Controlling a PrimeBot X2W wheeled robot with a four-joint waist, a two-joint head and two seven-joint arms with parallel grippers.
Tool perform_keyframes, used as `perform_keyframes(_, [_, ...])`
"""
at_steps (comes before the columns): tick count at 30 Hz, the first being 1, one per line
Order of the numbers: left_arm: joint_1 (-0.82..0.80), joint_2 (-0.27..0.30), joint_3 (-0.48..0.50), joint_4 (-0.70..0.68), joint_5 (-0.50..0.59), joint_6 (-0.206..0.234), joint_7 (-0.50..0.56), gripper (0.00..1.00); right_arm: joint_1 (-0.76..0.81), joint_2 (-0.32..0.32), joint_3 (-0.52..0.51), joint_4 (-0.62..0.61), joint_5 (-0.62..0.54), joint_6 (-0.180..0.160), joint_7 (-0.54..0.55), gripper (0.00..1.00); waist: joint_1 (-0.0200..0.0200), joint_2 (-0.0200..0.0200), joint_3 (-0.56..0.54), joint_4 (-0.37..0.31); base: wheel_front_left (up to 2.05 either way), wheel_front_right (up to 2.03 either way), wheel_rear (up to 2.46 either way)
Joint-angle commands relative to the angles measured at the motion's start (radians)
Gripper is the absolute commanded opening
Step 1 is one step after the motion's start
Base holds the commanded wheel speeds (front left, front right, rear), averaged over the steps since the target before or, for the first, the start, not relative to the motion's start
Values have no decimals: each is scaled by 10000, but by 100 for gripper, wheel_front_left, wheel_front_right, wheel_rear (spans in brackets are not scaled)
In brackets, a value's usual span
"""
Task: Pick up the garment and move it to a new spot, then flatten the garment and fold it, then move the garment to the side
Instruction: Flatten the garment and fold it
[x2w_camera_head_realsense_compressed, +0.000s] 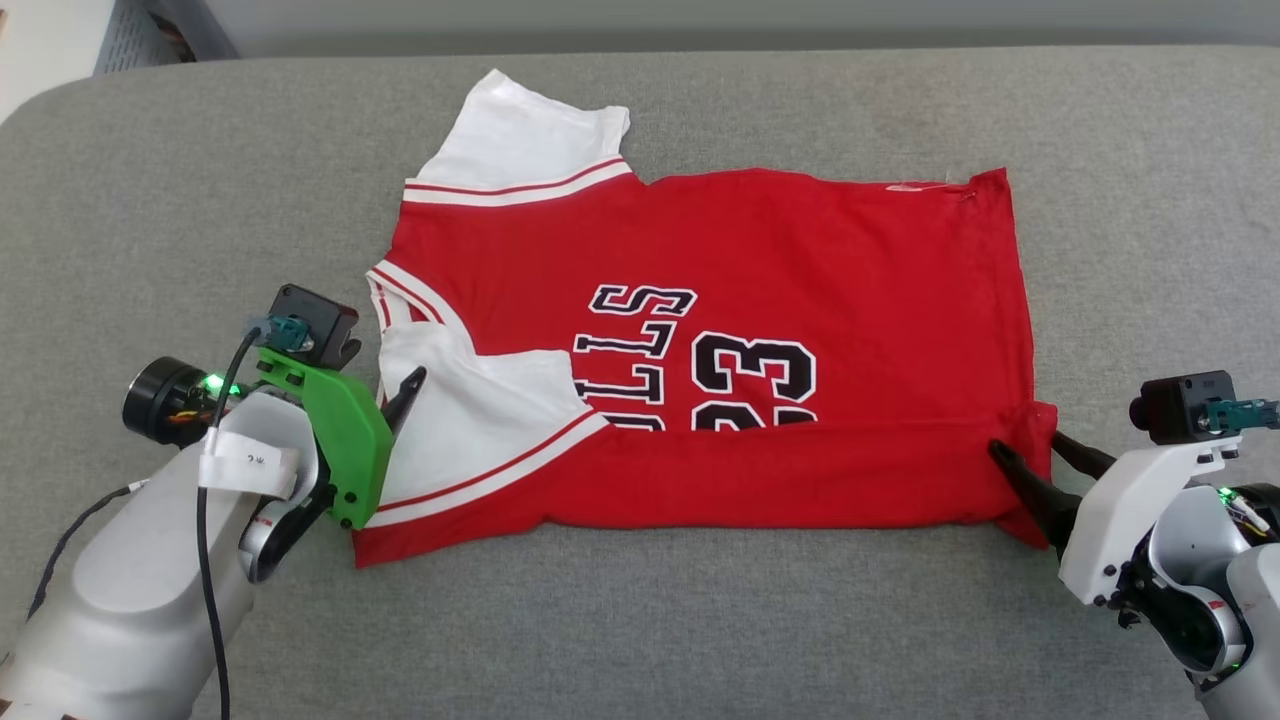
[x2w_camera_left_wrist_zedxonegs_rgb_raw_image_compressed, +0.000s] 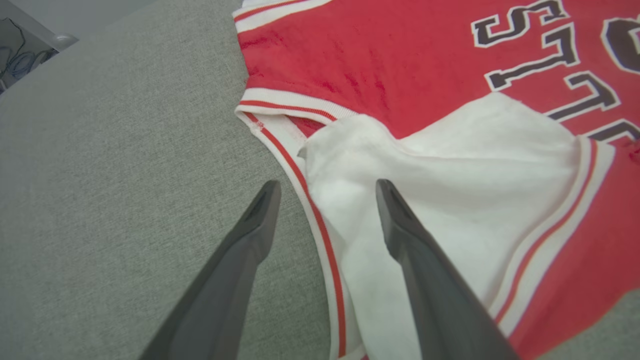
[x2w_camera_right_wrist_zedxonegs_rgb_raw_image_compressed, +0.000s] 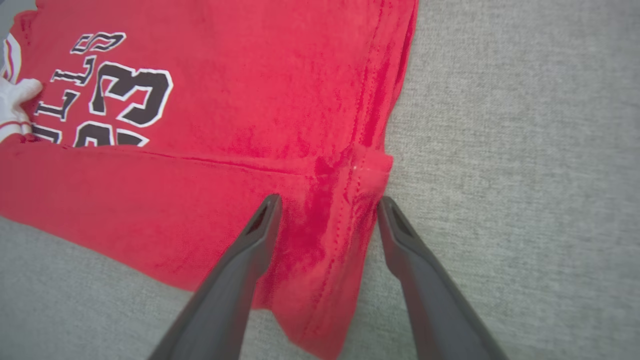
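Observation:
The garment (x2w_camera_head_realsense_compressed: 720, 260) is a red jersey with white sleeves and black "BULLS 23" lettering, lying sideways on the grey cushion (x2w_camera_head_realsense_compressed: 900, 620). Its near long edge is folded up over the bottom of the lettering. My left gripper (x2w_camera_head_realsense_compressed: 400, 395) is at the collar end, open. In the left wrist view its fingers (x2w_camera_left_wrist_zedxonegs_rgb_raw_image_compressed: 327, 184) straddle the striped trim, one over the white sleeve (x2w_camera_left_wrist_zedxonegs_rgb_raw_image_compressed: 450, 165) and one over bare cushion. My right gripper (x2w_camera_head_realsense_compressed: 1025, 442) is open at the near hem corner. In the right wrist view, the fingers (x2w_camera_right_wrist_zedxonegs_rgb_raw_image_compressed: 329, 199) stand apart with the red hem (x2w_camera_right_wrist_zedxonegs_rgb_raw_image_compressed: 345, 220) between them.
The grey cushion (x2w_camera_head_realsense_compressed: 150, 180) stretches wide on all sides of the jersey, with a rounded far-left corner. Beyond its far edge runs a pale wall, and a grey slatted object (x2w_camera_head_realsense_compressed: 140, 30) shows at the top left.

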Motion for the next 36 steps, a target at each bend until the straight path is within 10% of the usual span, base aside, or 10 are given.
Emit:
perform_keyframes(1, [-203, -130, 106, 166, -81, 146, -257, 100, -67, -10, 13, 1, -17, -9, -110, 100, -1, 0, -349, 47, 0, 0, 0])
perform_keyframes(14, [2046, -744, 935, -1353, -1327, 1901, -1026, 100, 1393, 157, -940, -1725, -1216, -9, 983, 100, -1, 0, -1601, 288, 0, 0, 0])
perform_keyframes(26, [4111, 221, 1022, -4012, -1808, 4400, 1081, 100, 2624, 1678, -2401, -3891, -2677, -9, 3541, 100, -1, 0, -1101, 59, 0, 0, 0])
perform_keyframes(36, [4060, 182, 1390, -3341, -2147, 4684, 1142, 100, 2581, 1892, -2453, -4320, -2933, -9, 3711, 100, -1, 0, -375, -230, 0, 0, 0])
